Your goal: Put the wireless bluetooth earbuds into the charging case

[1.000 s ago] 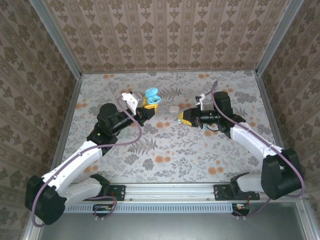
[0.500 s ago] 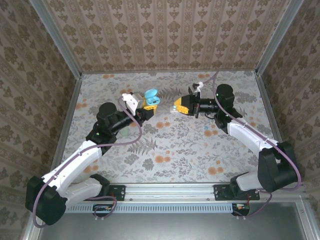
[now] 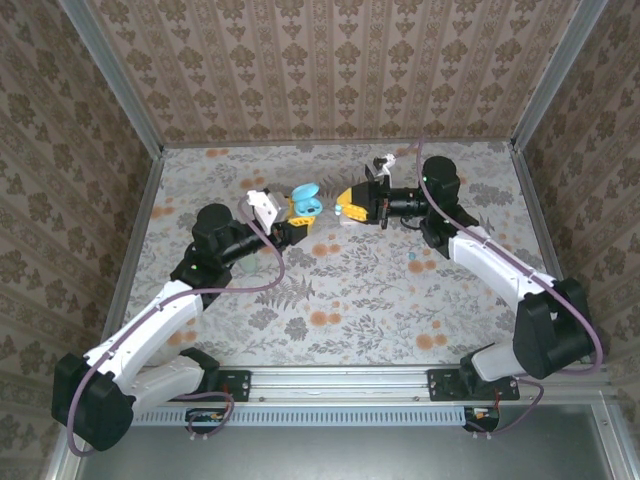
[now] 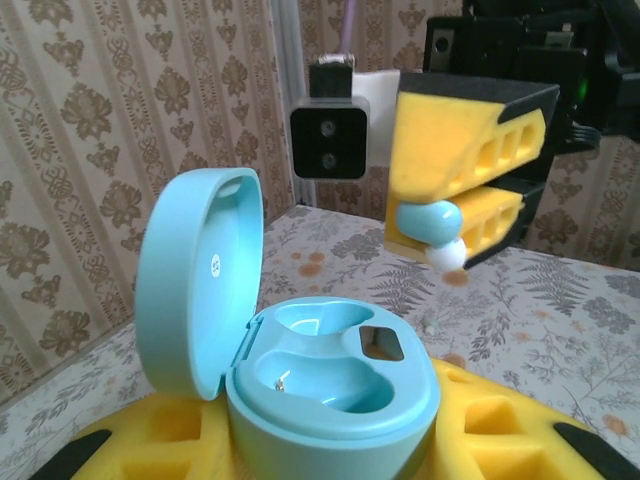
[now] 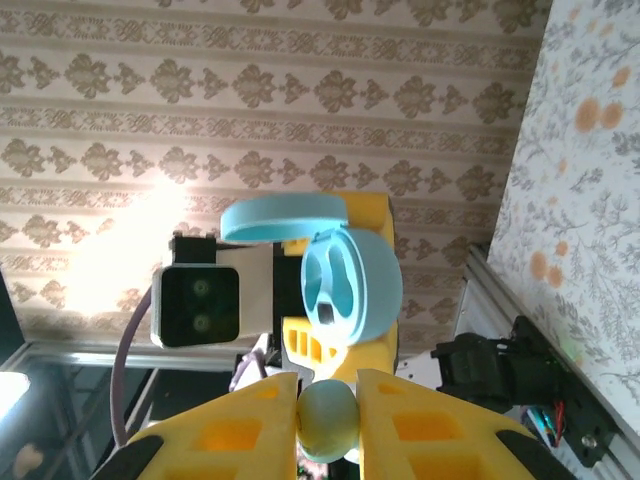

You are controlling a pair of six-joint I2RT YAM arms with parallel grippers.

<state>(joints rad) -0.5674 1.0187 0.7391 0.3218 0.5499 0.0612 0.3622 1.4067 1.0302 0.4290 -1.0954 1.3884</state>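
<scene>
Floral-patterned table (image 3: 340, 300), one tiny pale earbud (image 3: 412, 257) lying right of centre

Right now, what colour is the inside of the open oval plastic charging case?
The charging case is light teal-blue inside; left wrist view shows it best.

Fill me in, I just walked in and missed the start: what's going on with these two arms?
The left gripper holds the teal charging case up off the table, lid flipped open; the wells that show look empty. The right gripper pinches an earbud and points it at the case from close by, with a gap between them. The earbud is not yet in.
</scene>
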